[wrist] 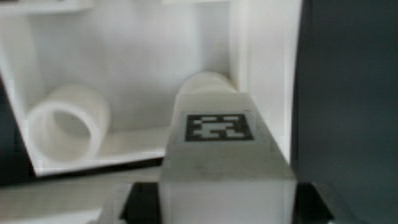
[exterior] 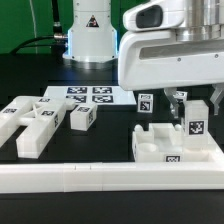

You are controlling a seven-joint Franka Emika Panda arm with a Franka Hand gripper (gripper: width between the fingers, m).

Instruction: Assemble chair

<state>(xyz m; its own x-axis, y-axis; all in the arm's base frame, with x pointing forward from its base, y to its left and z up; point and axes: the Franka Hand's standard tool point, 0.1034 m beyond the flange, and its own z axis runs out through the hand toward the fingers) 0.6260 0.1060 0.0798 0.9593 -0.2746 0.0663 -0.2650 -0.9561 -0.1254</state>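
My gripper [exterior: 196, 108] is shut on a white chair bar [exterior: 195, 126] with a black-and-white tag. It holds the bar upright over the near right corner of the tray-like seat [exterior: 160, 150]. In the wrist view the bar [wrist: 219, 140] runs out from between my dark fingers [wrist: 146, 200], with my gripper [wrist: 219, 205] closed round it. It lies against the seat's white wall, beside a round hole [wrist: 68, 125]. A second tagged white piece [exterior: 143, 103] stands behind the seat's far left corner. Whether the bar touches the seat is hidden.
Several loose white chair pieces [exterior: 40, 120] lie at the exterior view's left. The marker board [exterior: 88, 95] lies flat behind them. The long white L-shaped rail [exterior: 100, 180] runs along the front and up the right side. The arm's base [exterior: 88, 35] stands at the back.
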